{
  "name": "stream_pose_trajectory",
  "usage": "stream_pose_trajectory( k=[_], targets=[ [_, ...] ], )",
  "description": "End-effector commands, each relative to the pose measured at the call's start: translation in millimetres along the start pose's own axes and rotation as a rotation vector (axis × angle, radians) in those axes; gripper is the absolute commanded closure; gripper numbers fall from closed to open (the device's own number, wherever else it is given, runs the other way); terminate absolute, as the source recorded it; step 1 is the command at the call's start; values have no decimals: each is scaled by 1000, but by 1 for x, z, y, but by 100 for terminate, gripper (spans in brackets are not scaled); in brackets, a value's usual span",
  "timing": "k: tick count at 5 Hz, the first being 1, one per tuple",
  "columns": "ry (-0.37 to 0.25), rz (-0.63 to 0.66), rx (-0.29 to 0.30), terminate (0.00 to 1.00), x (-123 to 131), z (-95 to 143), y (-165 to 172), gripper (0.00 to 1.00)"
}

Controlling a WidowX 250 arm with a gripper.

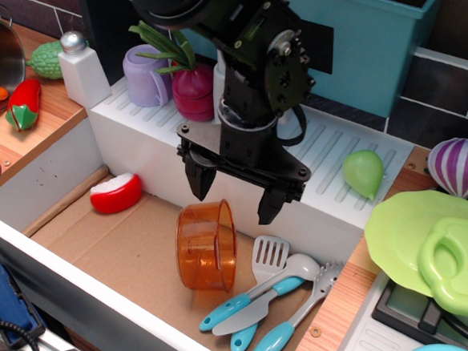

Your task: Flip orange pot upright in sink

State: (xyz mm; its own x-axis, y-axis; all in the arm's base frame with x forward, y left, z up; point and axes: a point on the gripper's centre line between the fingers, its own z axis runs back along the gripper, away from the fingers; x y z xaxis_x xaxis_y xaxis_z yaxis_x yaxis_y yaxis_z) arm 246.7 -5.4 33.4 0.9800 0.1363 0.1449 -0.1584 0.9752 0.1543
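Observation:
The orange pot (205,246) lies on its side on the brown floor of the sink (101,233), its open mouth facing right toward the utensils. My gripper (235,193) hangs open just above and behind the pot, one finger directly above the pot's middle and the other to its upper right. The fingers hold nothing and do not touch the pot. The pot's side handles do not show clearly.
A red-and-white toy slice (115,192) lies at the sink's back left. Teal-handled utensils (267,302) lie right of the pot. On the ribbed ledge stand a purple cup (146,75), a beet (192,86) and a green pear (364,172). A teal bin (376,29) stands behind.

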Motion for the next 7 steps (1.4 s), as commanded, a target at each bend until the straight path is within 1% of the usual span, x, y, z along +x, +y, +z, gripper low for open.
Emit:
stream_pose_trajectory(
  k=[1,3,4,5,6,7],
  targets=[
    [0,0,0,0,0,0,0,0],
    [24,-44,84,0,2,-6,-3,0],
    [30,-69,165,0,5,-11,-3,0],
    [5,-77,176,0,5,-21,1,0],
    [-20,-67,166,0,4,-30,5,0],
    [-41,-73,170,0,2,-39,8,0]
  ],
)
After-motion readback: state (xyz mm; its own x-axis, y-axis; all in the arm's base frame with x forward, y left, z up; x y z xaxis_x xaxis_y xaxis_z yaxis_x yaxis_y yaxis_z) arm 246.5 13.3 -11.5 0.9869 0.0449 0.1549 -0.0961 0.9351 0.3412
